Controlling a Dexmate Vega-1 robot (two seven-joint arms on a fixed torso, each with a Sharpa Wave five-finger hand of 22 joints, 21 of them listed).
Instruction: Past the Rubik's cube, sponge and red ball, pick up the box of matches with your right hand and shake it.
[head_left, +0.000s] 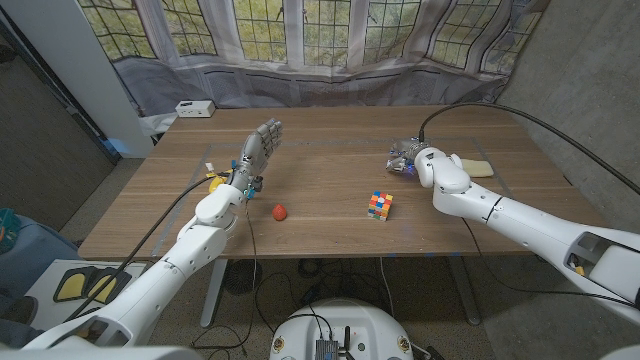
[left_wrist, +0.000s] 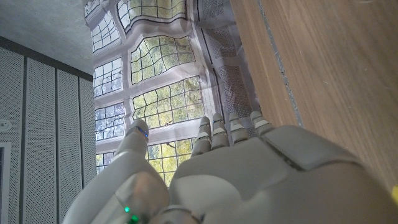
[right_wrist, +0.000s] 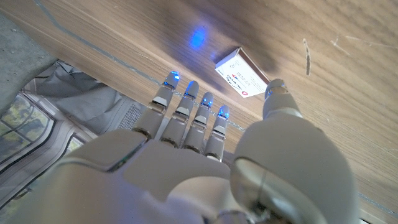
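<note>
The box of matches (right_wrist: 243, 73), white with a red label, lies on the wood just beyond the fingertips (right_wrist: 190, 89) of my right hand (right_wrist: 205, 162). That hand reaches toward it with fingers extended and holds nothing; the thumb (right_wrist: 278, 94) is beside the box. In the head view my right hand (head_left: 408, 158) sits at the table's right, covering the box. The Rubik's cube (head_left: 379, 205) and red ball (head_left: 280, 211) lie nearer the front edge. A beige sponge (head_left: 479, 167) lies right of my right wrist. My left hand (head_left: 258, 150) is raised, fingers apart and empty.
A small white box (head_left: 194, 108) sits at the table's far left corner. A yellow object (head_left: 213, 183) shows beside my left wrist. Curtained windows (left_wrist: 161, 99) stand behind the table (head_left: 330, 130). Pale tape lines mark the wood.
</note>
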